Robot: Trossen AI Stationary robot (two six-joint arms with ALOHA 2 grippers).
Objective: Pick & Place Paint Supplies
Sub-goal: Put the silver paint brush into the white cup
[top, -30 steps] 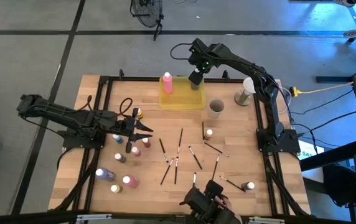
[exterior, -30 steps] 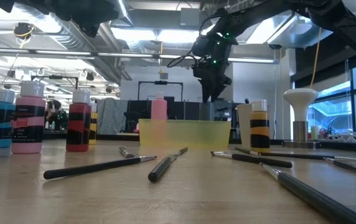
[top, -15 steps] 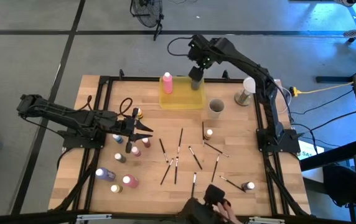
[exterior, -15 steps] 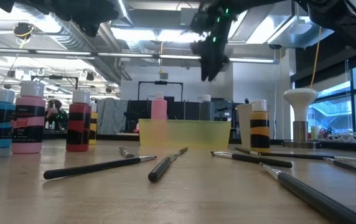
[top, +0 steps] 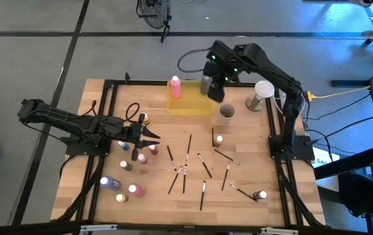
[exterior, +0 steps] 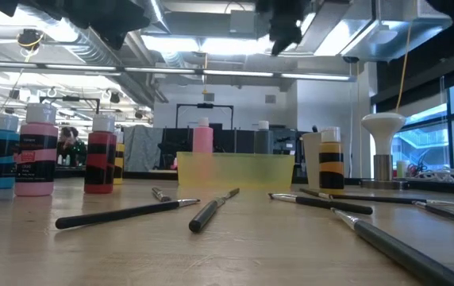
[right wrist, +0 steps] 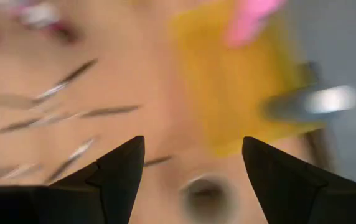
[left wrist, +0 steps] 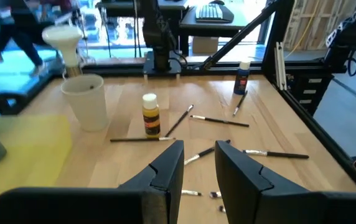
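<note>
A pink bottle (top: 175, 87) and a grey bottle (top: 205, 85) stand upright in the translucent yellow tray (top: 190, 104). My right gripper (right wrist: 193, 168) is open and empty, high above the tray's right end (top: 216, 90), and shows at the top of the low view (exterior: 284, 24). My left gripper (left wrist: 198, 165) is open and hovers beside the cluster of paint bottles (top: 134, 155) at the table's left. Several thin dark brushes (top: 188, 163) lie flat mid-table. Single bottles stand at mid-table (top: 218, 139) and near the right corner (top: 259, 195).
A grey-beige cup (top: 226, 113) stands just right of the tray, with a white mushroom-shaped stand (top: 258, 94) farther right. A purple bottle (top: 108, 183) and a pink one (top: 136, 190) lie near the left near corner. Black frame rails (top: 281, 130) border the table.
My right gripper has risen from the grey bottle, which stays standing in the tray, and has swung up and toward the table's near edge. A dark object and a hand at the near edge have gone from view.
</note>
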